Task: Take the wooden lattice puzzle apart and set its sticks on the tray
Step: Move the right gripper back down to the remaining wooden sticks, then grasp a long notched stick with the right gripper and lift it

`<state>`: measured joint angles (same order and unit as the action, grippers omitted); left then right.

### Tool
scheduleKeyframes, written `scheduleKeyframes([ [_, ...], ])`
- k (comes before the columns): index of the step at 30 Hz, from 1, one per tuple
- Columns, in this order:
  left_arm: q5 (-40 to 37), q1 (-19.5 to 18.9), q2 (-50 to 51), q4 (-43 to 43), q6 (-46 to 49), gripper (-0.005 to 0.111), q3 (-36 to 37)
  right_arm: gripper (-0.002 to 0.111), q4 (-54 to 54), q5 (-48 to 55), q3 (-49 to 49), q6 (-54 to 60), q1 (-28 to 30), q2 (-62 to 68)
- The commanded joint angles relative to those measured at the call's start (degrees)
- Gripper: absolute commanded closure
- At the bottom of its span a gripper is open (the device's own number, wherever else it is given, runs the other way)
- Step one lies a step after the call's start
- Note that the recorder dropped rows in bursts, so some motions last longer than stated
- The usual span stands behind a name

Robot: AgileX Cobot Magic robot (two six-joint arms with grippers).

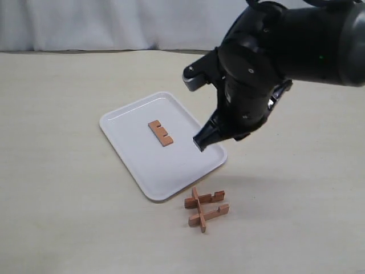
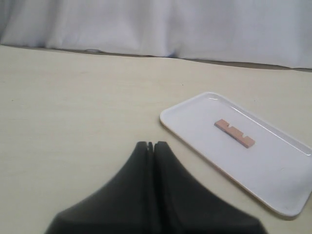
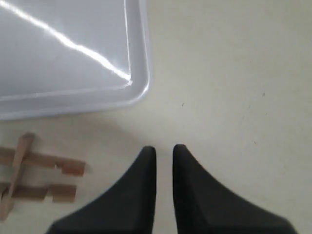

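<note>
Beige table (image 1: pixel 68 171), white curtain (image 1: pixel 85 23) along the far edge. The white tray (image 1: pixel 171 162) lies mid-table, set at an angle. One notched stick (image 1: pixel 161 132) lies flat on it, near the tray's middle. The puzzle (image 1: pixel 199 210) sits on the table just beside the tray's near corner, off the rim. It shows three bars locked together: two parallel, one crossing them. Only the exterior view gives the whole layout, with tray, loose stick and puzzle in one frame. The bulky black right arm (image 1: pixel 268 63) fills its upper right and hides the table behind it. The right gripper (image 1: pixel 202 141) hangs over the tray's right edge, not touching the puzzle. The left gripper (image 2: pixel 151 146) does not appear in that view at all. The left wrist view shows it over bare table, fingertips pressed together with nothing between them. The tray and stick lie well off to one side of it, and the puzzle is out of its frame. The right wrist view shows what the exterior cannot: the right fingertips stand parted by a narrow gap and grasp nothing. It also shows a rounded tray corner and, beside it, the puzzle cut off at the frame edge. The stick on the tray is outside that view. Nothing lies between the right gripper and the puzzle.
</note>
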<state>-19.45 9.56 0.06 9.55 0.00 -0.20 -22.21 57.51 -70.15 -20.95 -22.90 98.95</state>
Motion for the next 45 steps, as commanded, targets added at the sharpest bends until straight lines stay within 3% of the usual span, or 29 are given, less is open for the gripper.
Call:
scheduleKeyframes([
  [1,0.59,0.49,-0.06,0.09,0.0,0.107,0.2,0.097,5.33,-0.67,6.93,2.82,0.25,-5.43],
  [6,0.59,0.49,-0.06,0.09,0.0,0.107,0.2,0.094,17.19,-7.83,15.97,5.64,0.12,-11.87],
  [15,0.59,0.49,-0.06,0.09,0.0,0.107,0.2,0.068,23.89,-18.05,29.24,7.04,-1.24,-14.16],
  [26,0.59,0.49,-0.06,0.09,0.0,0.107,0.2,0.068,23.89,-30.07,30.86,3.28,-11.31,-10.34],
  [45,0.59,0.49,-0.06,0.09,0.0,0.107,0.2,0.072,22.21,-40.69,30.86,0.74,-11.56,-1.46],
])
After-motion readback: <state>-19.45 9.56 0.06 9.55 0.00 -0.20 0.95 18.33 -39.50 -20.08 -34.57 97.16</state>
